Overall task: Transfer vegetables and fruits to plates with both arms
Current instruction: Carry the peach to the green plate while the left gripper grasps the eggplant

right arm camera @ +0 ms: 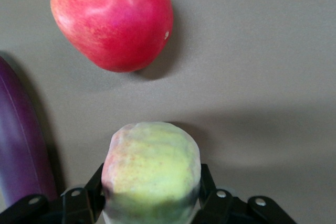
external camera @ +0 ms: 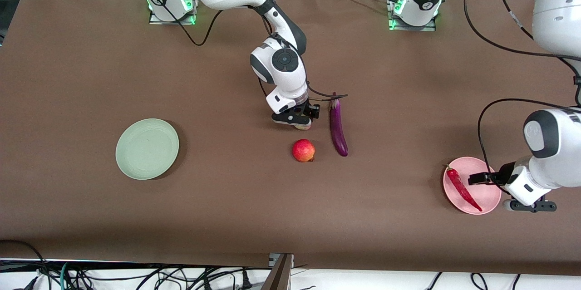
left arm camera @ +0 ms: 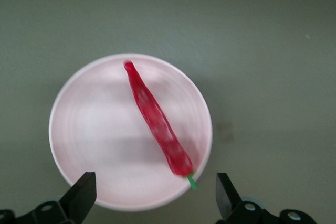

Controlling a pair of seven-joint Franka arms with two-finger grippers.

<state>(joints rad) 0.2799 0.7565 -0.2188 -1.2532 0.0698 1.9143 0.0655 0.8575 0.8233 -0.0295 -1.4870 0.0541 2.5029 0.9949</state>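
From the front camera we see only a small yellow edge of the pale peach (external camera: 302,126) under the right gripper (external camera: 297,122), but the right wrist view shows it clearly: the right gripper (right arm camera: 152,198) is clenched on the peach (right arm camera: 151,179), one black finger (right arm camera: 93,190) pressing on each side. We cannot tell if the fruit touches the table. In the front view, the red apple (external camera: 303,150) lies on the brown table (external camera: 227,76) just at 6 o'clock from that gripper, and the purple eggplant (external camera: 338,126) lies close at 3 o'clock, so both crowd it; toward 9 o'clock the cloth is open up to the mint green plate (external camera: 147,148). The left wrist view shows what the front camera hides by the arm: the left gripper (left arm camera: 152,198) hangs released over the rim of the pink plate (left arm camera: 84,129), its fingers (left arm camera: 81,195) wide apart. The red chili (external camera: 463,188) lies diagonally in this pink plate (external camera: 488,190), at the left arm's end of the table, near the table edge closest to the front camera.
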